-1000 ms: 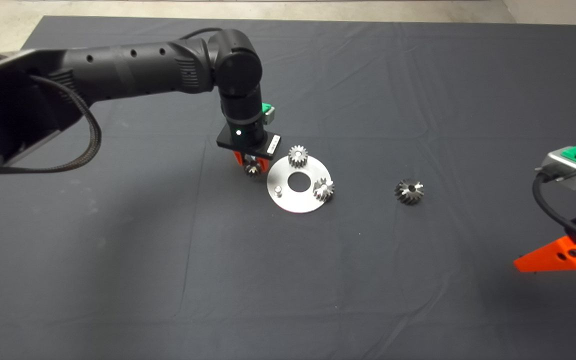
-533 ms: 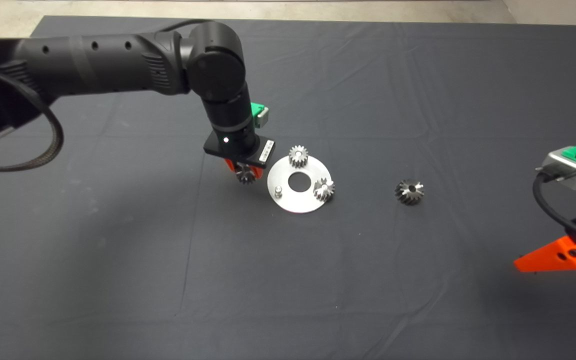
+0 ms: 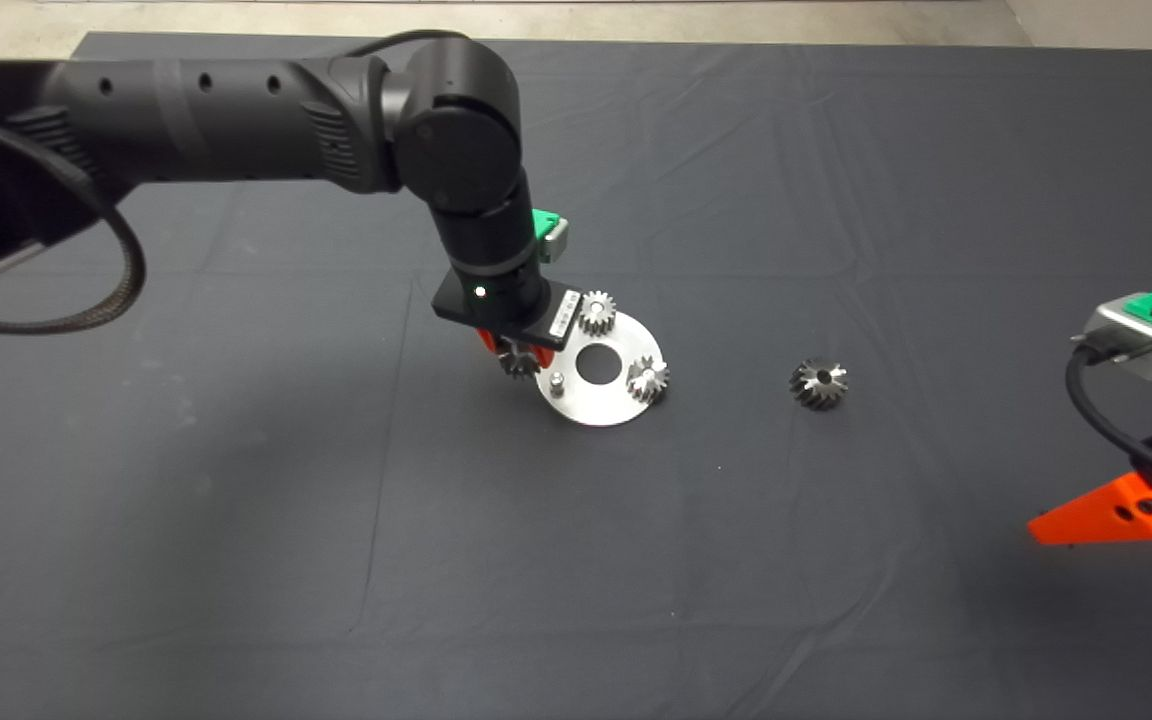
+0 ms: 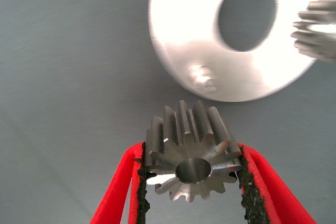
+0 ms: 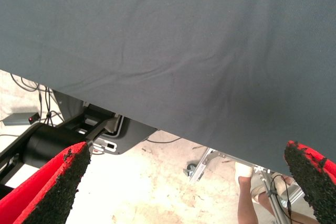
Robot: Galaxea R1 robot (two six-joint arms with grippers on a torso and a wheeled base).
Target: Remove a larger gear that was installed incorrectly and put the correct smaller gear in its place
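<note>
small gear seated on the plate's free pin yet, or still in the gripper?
Not seated. The smaller gear is clamped between the left gripper pads, beside the plate; the bare pin has nothing on it.

smaller gear (image 4: 191, 163) claw-held, larger gear (image 3: 818, 384) on mat

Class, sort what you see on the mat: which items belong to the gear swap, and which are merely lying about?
Belong to the job:
- smaller gear, clamped in the left gripper
- larger gear, alone on the mat
- round metal plate with its bare pin

Lying about:
- two paler gears on the plate
- right gripper, parked at the mat's edge
</note>
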